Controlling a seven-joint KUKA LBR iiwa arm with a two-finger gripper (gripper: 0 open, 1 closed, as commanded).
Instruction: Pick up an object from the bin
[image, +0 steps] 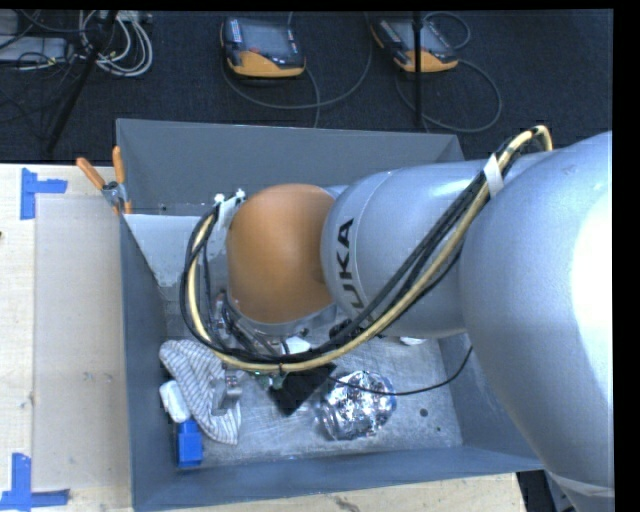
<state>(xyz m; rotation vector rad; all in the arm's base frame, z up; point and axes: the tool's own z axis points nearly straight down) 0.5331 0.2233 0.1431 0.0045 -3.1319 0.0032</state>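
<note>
1. While the gripper (230, 388) hangs low over the grey cloth (198, 372), lower left of the frame, the step appears to be positioning; whether it is open or closed I cannot tell.
2. Next, likely: lower and close on the cloth.
3. Nearby: blue block (190, 443), black piece (300, 392), foil ball (355, 405).
4. Bin (290, 160): grey metal. Dark floor (550, 90) and cables (120, 40) along the top.

Even light, soft shadows
</note>
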